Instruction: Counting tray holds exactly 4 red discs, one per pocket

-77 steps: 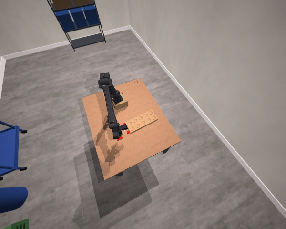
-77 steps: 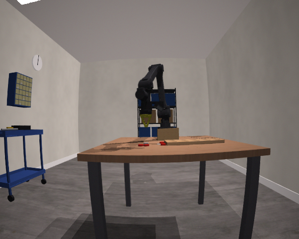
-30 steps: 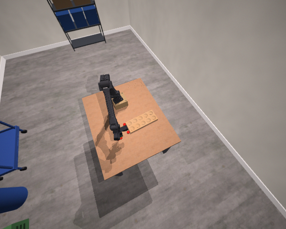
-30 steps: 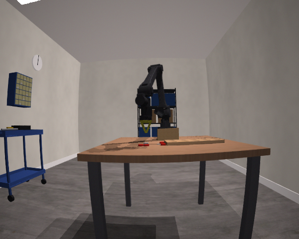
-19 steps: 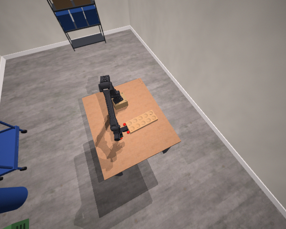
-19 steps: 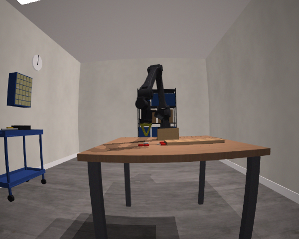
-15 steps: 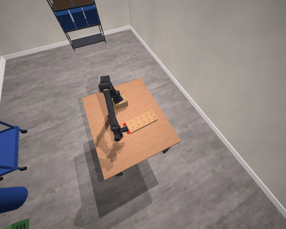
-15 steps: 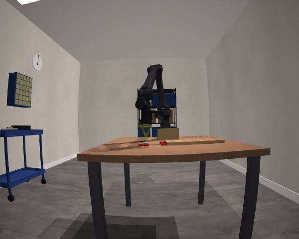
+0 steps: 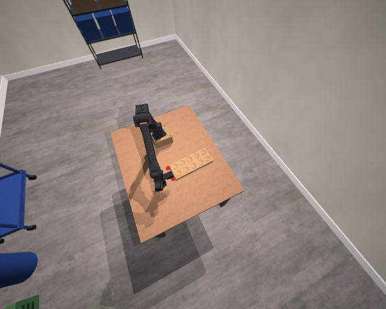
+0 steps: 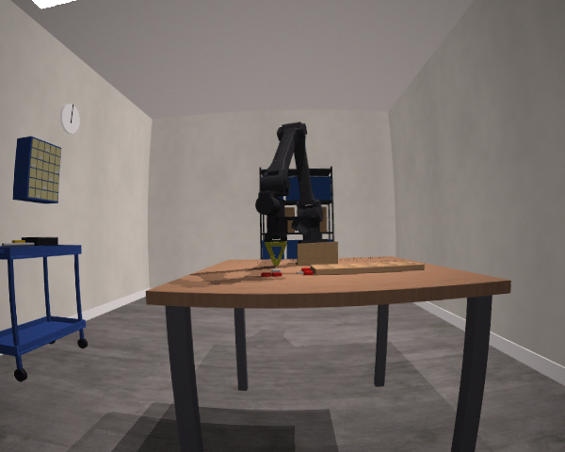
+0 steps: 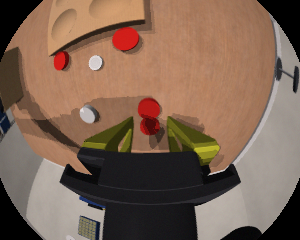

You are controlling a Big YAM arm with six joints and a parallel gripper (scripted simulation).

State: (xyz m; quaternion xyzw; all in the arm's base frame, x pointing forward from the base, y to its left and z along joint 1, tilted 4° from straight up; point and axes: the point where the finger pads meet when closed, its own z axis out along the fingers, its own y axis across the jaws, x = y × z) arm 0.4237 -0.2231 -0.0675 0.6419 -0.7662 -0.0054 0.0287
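Observation:
The wooden counting tray (image 9: 186,173) (image 10: 370,266) (image 11: 70,23) lies flat on the table, and every pocket I can see is empty. Two red discs (image 11: 148,107) (image 11: 150,126) (image 10: 271,274) lie touching each other on the table. My gripper (image 11: 150,120) (image 10: 275,263) hangs just above them, with its yellow fingers open on either side of the nearer one. Another red disc (image 11: 125,39) (image 9: 172,178) lies by the tray's near corner. A smaller-looking one (image 11: 60,60) (image 9: 168,167) lies by its short end.
Two white discs (image 11: 96,63) (image 11: 88,115) lie on the table between the tray's end and my gripper. The arm's wooden base block (image 9: 162,140) (image 10: 316,252) stands behind the tray. The table's edge is near my gripper.

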